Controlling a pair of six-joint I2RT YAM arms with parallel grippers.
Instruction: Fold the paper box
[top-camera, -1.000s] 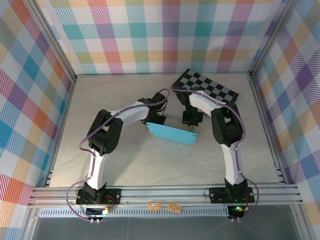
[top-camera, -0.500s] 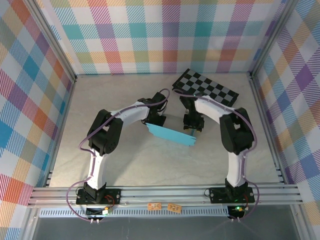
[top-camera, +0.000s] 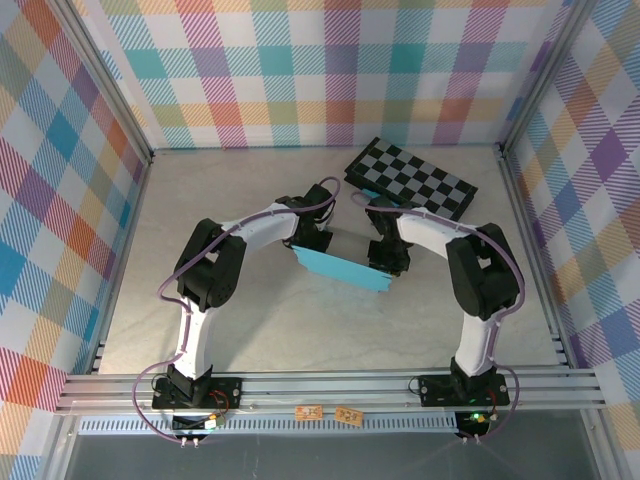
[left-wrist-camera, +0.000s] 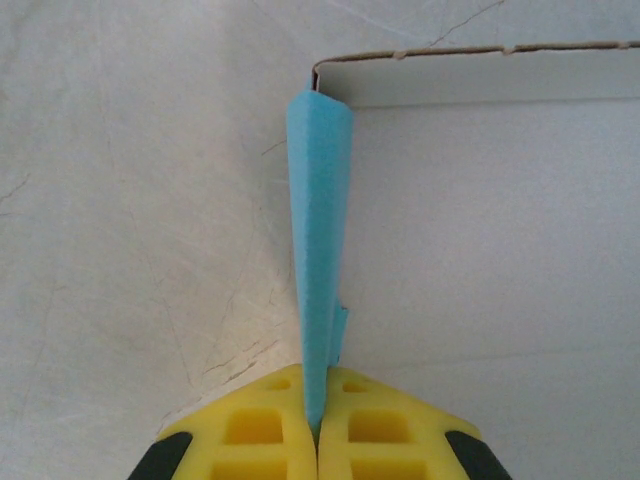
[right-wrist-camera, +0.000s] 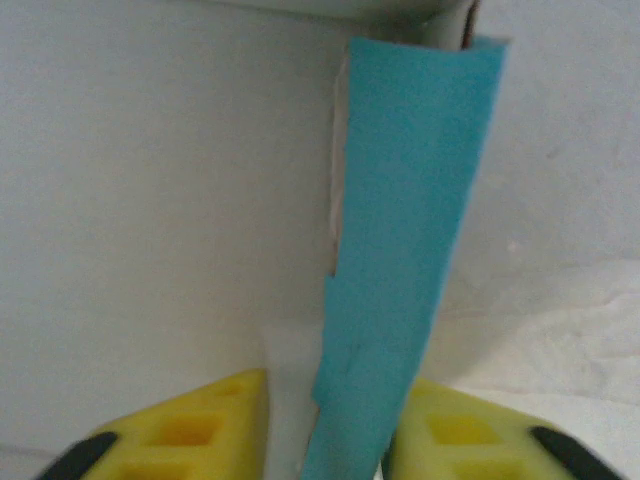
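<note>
Paper box (left-wrist-camera: 318, 240) flap stands pinched in left gripper (left-wrist-camera: 316, 440).

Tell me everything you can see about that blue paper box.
The paper box is thin card, teal-blue outside and grey-white inside, partly folded, lying near the middle of the pale table. The left hand is shut on one raised teal flap; another teal flap stands between the fingers of the right hand.

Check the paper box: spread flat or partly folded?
Partly folded: on the paper box a teal flap stands upright beside the grey-white inner panel, pinched by the left gripper, jaws shut.
</note>
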